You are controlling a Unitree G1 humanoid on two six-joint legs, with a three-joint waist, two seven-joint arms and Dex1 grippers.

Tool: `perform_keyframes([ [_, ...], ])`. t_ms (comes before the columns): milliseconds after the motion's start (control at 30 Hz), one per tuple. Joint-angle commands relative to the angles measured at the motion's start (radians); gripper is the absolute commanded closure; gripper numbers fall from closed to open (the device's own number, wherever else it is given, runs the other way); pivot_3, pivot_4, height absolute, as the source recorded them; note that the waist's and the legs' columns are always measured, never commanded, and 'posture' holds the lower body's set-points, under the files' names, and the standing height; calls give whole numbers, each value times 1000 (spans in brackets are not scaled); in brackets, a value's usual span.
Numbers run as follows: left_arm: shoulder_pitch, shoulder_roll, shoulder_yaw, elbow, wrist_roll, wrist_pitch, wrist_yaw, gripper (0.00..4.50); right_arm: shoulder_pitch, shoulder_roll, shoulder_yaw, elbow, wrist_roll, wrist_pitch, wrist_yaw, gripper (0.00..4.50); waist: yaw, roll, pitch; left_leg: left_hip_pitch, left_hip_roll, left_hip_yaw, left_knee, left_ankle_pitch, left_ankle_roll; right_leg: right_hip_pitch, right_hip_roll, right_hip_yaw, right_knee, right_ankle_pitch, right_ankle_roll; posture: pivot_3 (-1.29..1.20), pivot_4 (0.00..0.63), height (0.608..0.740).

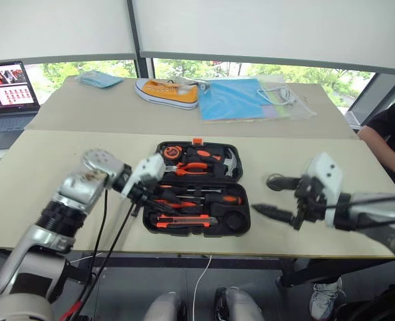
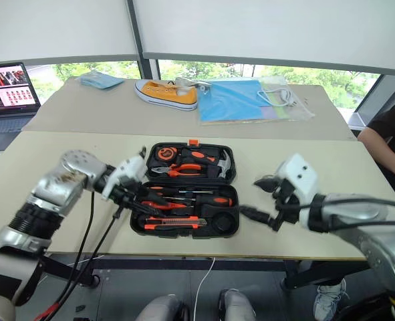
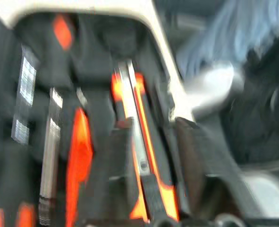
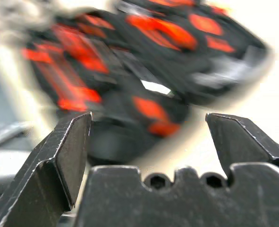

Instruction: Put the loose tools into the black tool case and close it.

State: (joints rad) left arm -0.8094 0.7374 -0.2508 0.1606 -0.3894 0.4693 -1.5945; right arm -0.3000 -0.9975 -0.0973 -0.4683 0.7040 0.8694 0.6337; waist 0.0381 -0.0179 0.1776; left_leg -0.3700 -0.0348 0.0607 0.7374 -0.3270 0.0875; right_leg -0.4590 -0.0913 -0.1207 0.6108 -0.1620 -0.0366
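Tool case [image 1: 197, 189], open on desk [image 1: 43, 174], rigid, hinged: lift lid by its far edge; right hand [image 1: 275, 195] spread wide, empty; left hand [image 1: 148, 195] state unclear

Two pale beige tabletops [image 1: 43, 174] stand pushed together, seam running side to side. On the far one, toward 12 o'clock, lie a yellow sneaker [image 1: 167, 92], a blue folder [image 1: 234, 98] and a clear plastic bag with a white cable [image 1: 287, 97]; a blue cloth [image 1: 100, 79] sits at 11 o'clock. An open laptop [image 1: 9, 90] rests at 10 o'clock. Behind, white roller blinds [image 1: 264, 30] hang half-lowered over windows [image 1: 184, 69] showing daylit green trees. A person in black [image 1: 391, 144] sits at 3 o'clock.
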Motion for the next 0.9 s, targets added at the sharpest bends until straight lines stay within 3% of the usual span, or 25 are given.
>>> perform_keyframes([
  [33, -12, -39, 55, -38, -44, 36, 52, 1243, -95, 28, 104, 182, -151, -67, 10, 0, -1, 0, 0, 0, 0, 0, 0, 0, 0, 0, 0, 0, 0, 0, 0, 0, 150, 718],
  [167, 3, -74, 75, -65, -36, 33, 117, 46, -181, 81, 201, 365, -266, -141, 59, 0, -1, 0, 0, -1, -1, 0, -1, 0, 0, 0, 0, 0, 0, 1, -2, 0, 150, 718],
  [300, 22, -80, 77, -90, -34, 44, 159, 46, -233, 136, 296, 549, -418, -284, 82, 0, -4, 0, 0, -1, -1, 0, -1, 0, 0, 0, 0, -1, -1, 4, -7, 0, 150, 718],
  [500, 74, -51, 82, -142, -25, 29, 181, 0, -269, 205, 312, 711, -499, -321, 103, 1620, -18, 0, 0, 1, -1, 0, -2, 1, -1, 2, 0, -1, -1, 3, -5, 0, 150, 718],
  [700, 94, -26, 82, -142, -22, 16, 177, 0, -247, 205, 222, 603, -432, -309, 168, 3773, -18, 1, 1, 1, -1, 0, -1, 3, -5, 2, -1, 0, 0, 0, -1, 0, 150, 718],
  [767, 102, -11, 67, -145, -9, -5, 156, 0, -241, 199, 173, 457, -338, -232, 219, 4450, -22, 2, 1, 1, -1, 0, -1, 3, -5, 1, -1, 0, 0, 0, -1, 0, 150, 718],
  [900, 99, 0, 47, -137, 11, -46, 114, 0, -228, 173, 144, 104, -133, -71, 317, 4450, -27, 6, 4, 1, 0, 0, -2, 3, -5, 0, 0, -1, 0, 4, -7, 0, 150, 718],
])
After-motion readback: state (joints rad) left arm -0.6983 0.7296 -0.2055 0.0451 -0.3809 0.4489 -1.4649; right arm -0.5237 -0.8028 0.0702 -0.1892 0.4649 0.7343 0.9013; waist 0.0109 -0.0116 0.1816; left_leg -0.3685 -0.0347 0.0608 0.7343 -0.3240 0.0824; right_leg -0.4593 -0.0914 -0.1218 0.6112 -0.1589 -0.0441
